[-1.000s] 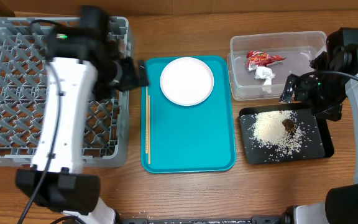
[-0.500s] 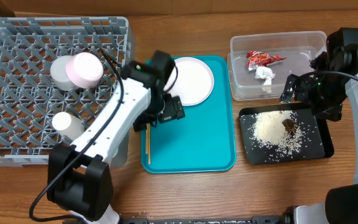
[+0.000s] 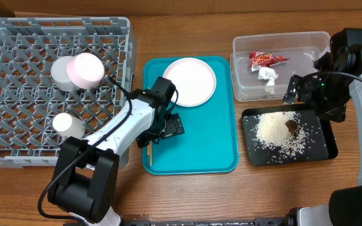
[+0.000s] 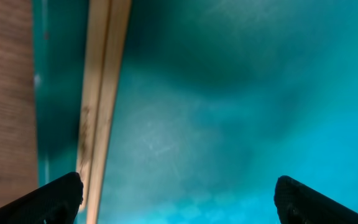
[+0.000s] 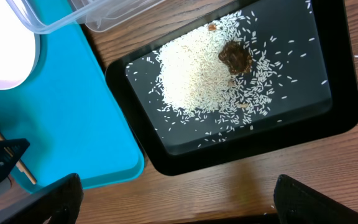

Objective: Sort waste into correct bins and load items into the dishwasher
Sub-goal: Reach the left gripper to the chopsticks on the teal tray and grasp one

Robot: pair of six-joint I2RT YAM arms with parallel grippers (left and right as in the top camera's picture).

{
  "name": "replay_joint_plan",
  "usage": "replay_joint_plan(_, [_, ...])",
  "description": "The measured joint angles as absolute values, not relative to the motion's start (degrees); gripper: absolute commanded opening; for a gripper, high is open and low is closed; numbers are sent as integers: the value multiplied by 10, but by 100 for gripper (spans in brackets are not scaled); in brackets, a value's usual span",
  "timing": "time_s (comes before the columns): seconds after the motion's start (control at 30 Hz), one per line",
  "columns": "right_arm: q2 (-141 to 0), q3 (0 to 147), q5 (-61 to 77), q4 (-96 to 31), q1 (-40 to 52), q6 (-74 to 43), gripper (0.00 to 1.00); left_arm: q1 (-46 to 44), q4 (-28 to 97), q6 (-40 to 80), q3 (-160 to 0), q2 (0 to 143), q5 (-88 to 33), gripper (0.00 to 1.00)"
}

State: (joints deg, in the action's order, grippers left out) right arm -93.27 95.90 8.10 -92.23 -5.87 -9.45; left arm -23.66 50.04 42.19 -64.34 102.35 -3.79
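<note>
Filling the left of the table, a grey dish rack holds a pale pink bowl nested against a white one, and a white cup nearer the front. Beside it lies a teal serving tray, then a clear tub at the far right and a black tray in front of it. The left gripper hangs low over the teal tray, jaws wide apart and empty; the right gripper, jaws also spread, hovers by the black tray's far edge. A white plate sits at the teal tray's far end. Wooden chopsticks lie along its left edge (just beside one left fingertip). A red wrapper and white tissue lie in the tub; rice and a brown scrap are on the black tray.
</note>
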Motion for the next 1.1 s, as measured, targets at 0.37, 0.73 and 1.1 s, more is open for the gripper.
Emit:
replay_joint_plan(0.37, [-933, 959, 81, -922, -59, -95, 100, -237, 447, 358, -622, 1023, -29, 100])
replay_joint_plan(0.73, [-933, 959, 81, -922, -59, -95, 100, -244, 427, 331, -620, 1032, -21, 100])
replay_joint_plan(1.1, [-933, 959, 81, -923, -58, -95, 100, -247, 426, 325, -618, 1039, -16, 31])
